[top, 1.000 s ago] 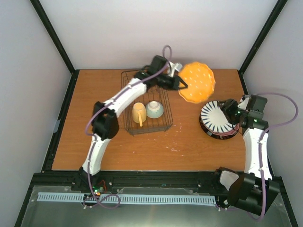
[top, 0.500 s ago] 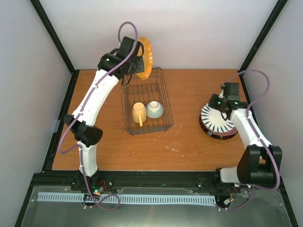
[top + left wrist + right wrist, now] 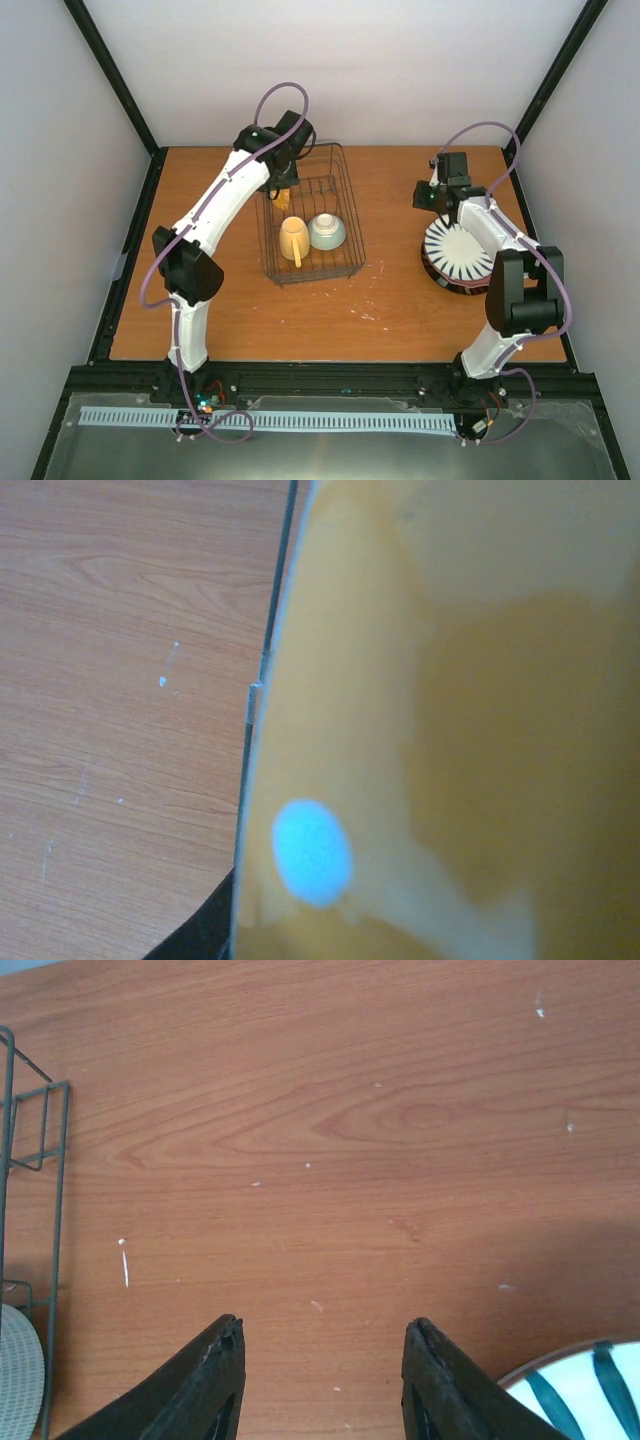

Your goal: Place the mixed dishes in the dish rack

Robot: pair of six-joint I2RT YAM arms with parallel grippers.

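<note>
The left pincer [image 3: 284,176] is gripping the orange-yellow dotted plate [image 3: 450,730], holding it on edge at the far-left corner of the dish rack [image 3: 316,279]. The mug [image 3: 293,238] and bowl [image 3: 327,231] are sitting in the rack's near end. The right pincer [image 3: 320,1360] is hovering partly open over the worktop [image 3: 400,1110] right of the rack, and the striped plate [image 3: 455,250] is lying farther right.

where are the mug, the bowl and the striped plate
mug [image 3: 293,240], top view, on the middle of its cream body
bowl [image 3: 327,232], top view, on its middle
striped plate [image 3: 452,256], top view, on the uncovered left half of its face
</note>
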